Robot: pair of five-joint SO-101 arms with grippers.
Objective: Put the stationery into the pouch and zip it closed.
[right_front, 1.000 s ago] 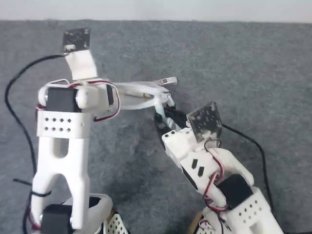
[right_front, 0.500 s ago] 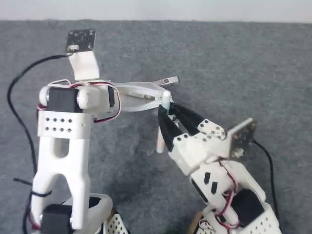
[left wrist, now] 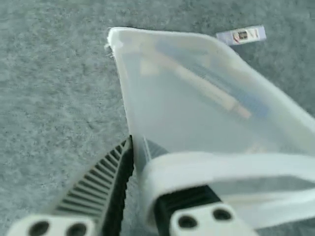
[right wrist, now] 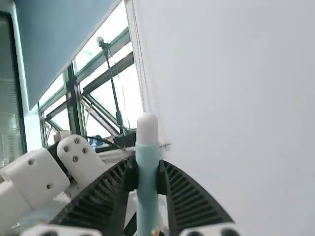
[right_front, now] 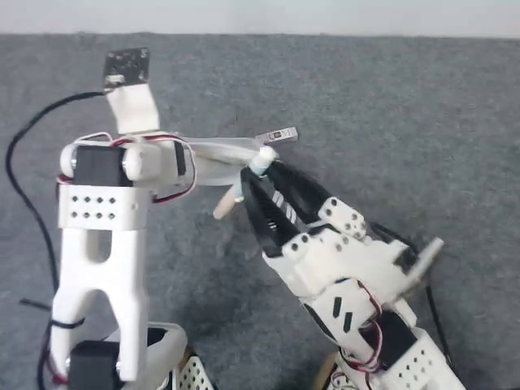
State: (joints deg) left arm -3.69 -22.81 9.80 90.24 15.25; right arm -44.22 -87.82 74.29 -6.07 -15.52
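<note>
A clear pouch (left wrist: 197,98) with pens inside hangs from my left gripper (left wrist: 140,147), which is shut on its edge. In the high view the pouch (right_front: 213,161) sticks out to the right of the left arm. My right gripper (right_front: 258,172) is shut on a pen (right_front: 227,201) with a light blue barrel, a white tip and a tan end. The pen lies slanted just in front of the pouch, its white tip up against the pouch's right end. In the right wrist view the pen (right wrist: 146,147) stands between the black jaws of the right gripper (right wrist: 146,169).
A small white tag-like item (right_front: 277,135) lies on the grey carpet (right_front: 390,114) just beyond the pouch, also seen as the tag-like item (left wrist: 241,35). A black cable (right_front: 20,187) loops at the left. The carpet stretches open to the right and far side.
My right gripper has rolled and swung left with the pen, which went from nearly upright to slanted, its tan end now toward the left arm. The left arm has barely shifted.
</note>
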